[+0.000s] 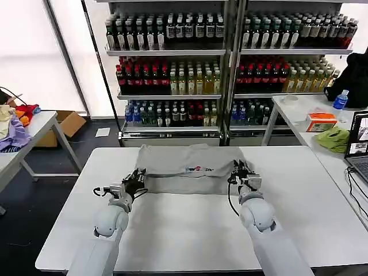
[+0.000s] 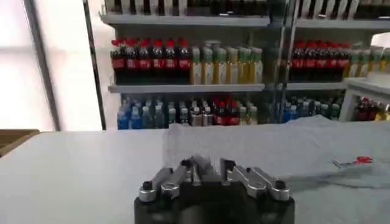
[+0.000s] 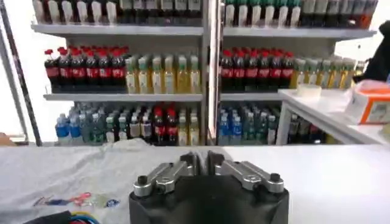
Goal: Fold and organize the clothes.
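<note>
The grey shirt (image 1: 187, 167) lies folded at the table's (image 1: 322, 207) twelve o'clock edge; the left gripper (image 1: 137, 183) sits at its eight o'clock corner, the right gripper (image 1: 244, 174) at four o'clock. Both are at its hem, though the cloth there is hard to make out and I cannot tell whether either one pinches it.

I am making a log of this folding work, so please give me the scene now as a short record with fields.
garment: light grey shirt with small print, partly folded, lying flat at the far middle of the white table
left gripper: at the shirt's near left corner
right gripper: at the shirt's near right corner
grip on cloth: cannot tell whether either one pinches the fabric
background: shelves of drink bottles behind the table
side table: lime-green cloth and orange box
</note>
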Robot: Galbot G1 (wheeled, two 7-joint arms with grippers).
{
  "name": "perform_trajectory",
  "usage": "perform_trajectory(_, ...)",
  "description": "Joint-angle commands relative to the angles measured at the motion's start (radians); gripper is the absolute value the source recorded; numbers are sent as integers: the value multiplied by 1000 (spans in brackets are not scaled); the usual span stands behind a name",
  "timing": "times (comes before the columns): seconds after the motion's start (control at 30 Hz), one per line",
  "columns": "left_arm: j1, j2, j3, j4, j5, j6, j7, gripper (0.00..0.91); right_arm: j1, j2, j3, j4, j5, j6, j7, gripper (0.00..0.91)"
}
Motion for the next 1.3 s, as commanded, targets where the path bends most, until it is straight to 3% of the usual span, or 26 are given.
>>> perform_trajectory(0.03,35,-1,-14,-92,-1,29,-18,907,35,51,1,29,156,25,158,907)
perform_trajectory(0.6,151,0,-49,-158,17,56,-22,907,-303,-133,61,310,-9,-157,140,907)
perform_trajectory(1.07,172,2,-58,-153,16,64,-17,907,-338,-194,74,286,-21,-187,104,907)
perform_trajectory(1.3,164,-5,-56,-131,16,62,-16,907,-290,-179,50,241,-21,-192,93,907)
